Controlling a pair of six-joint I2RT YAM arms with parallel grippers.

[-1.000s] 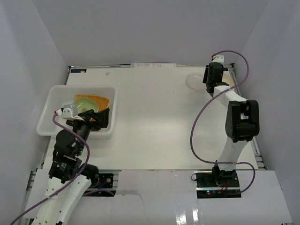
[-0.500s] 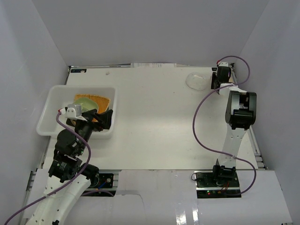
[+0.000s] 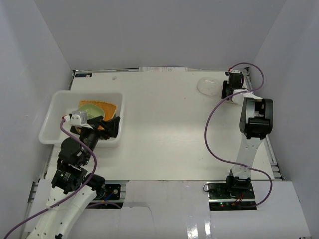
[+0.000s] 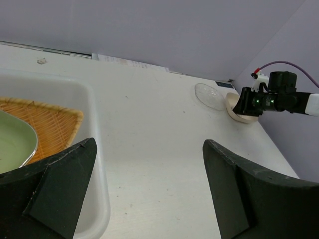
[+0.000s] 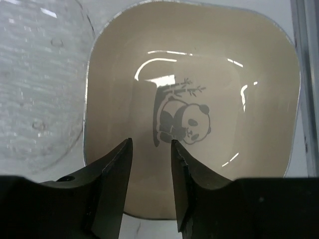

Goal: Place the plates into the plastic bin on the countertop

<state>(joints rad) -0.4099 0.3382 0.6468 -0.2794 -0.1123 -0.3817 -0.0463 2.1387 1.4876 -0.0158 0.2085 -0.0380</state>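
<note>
Cream plate (image 5: 199, 84) now sits beneath the half-open right hand (image 5: 151, 144), which has shifted right.

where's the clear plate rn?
Top view: the clear plate sits at the far right of the countertop near the back wall, just left of the cream panda plate under the right claw.

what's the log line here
left jaws: open, empty, by plastic bin | right jaws: slightly apart over cream plate | clear plate: beside it | in bin: woven plate, green plate
</note>
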